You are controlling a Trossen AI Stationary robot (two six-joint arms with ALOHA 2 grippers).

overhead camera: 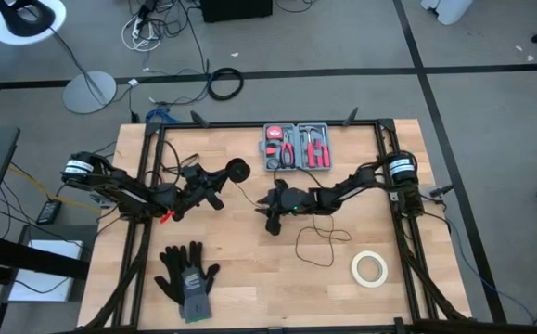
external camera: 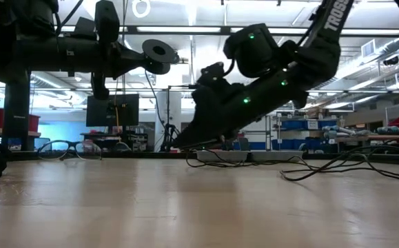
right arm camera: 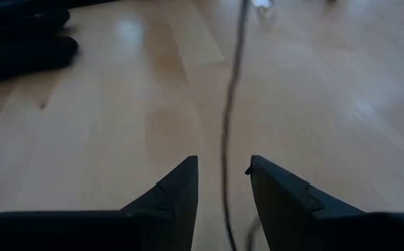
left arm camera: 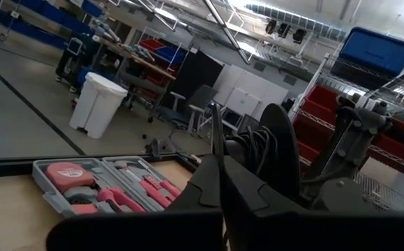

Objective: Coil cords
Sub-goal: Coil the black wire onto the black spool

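Worktop (overhead camera: 249, 278): a pale wooden surface inside a black frame, seen from straight above.
Left gripper (overhead camera: 220, 176): raised over the left half of the worktop, near its back edge, with its fingers pressed together on the round black disc (overhead camera: 238, 169) at the wire's end (in the low view the disc (external camera: 159, 50) sits well above the surface).
Right gripper (overhead camera: 270, 219): close to the worktop's middle, tilted down toward the wood, its two fingers (right arm camera: 181, 192) standing apart, with the thin wire (right arm camera: 229, 118) running through the gap between them; no finger visibly touches it.
Cord (overhead camera: 316, 243): a very thin black wire lying in a loose loop on the wood between the worktop's middle and its front right corner, beside the right gripper.
Toolkit (overhead camera: 297, 147): an open grey case with red-handled tools at the middle of the back edge.
Gloves (overhead camera: 186, 274): a dark pair lying near the front left corner.
Tape roll (overhead camera: 369, 268): a white ring toward the front right corner, apart from the wire loop.
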